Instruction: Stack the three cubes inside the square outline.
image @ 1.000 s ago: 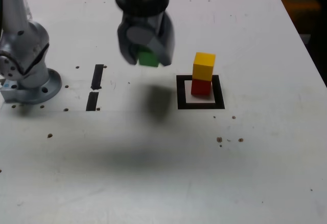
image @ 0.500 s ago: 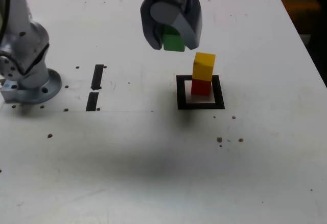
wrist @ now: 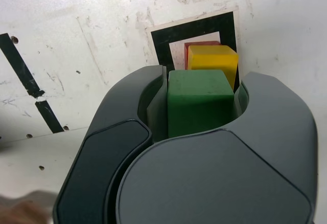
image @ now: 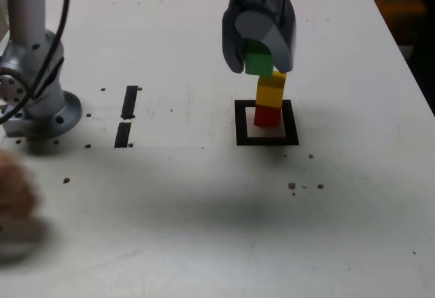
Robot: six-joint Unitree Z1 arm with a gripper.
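Note:
My gripper [image: 259, 58] [wrist: 200, 101] is shut on the green cube [image: 259, 62] [wrist: 199, 100] and holds it in the air. Just below and a little to the exterior view's right stands the yellow cube [image: 270, 92] [wrist: 213, 61] on top of the red cube [image: 268, 116] [wrist: 195, 45]. That two-cube stack stands inside the square outline [image: 266, 139] [wrist: 160, 44] of black tape. The green cube hangs close above the yellow one, apart from it, and covers part of its top in the exterior view.
Two short black tape strips [image: 127, 114] [wrist: 29, 87] lie on the white table at the exterior view's left. The arm's grey base [image: 34, 101] stands at the far left. A blurred hand [image: 12, 199] shows at the lower left edge. Small dark specks dot the table.
The gripper has carried the green cube to the exterior view's right, from beside the stack to just above it. A hand has come in at the lower left.

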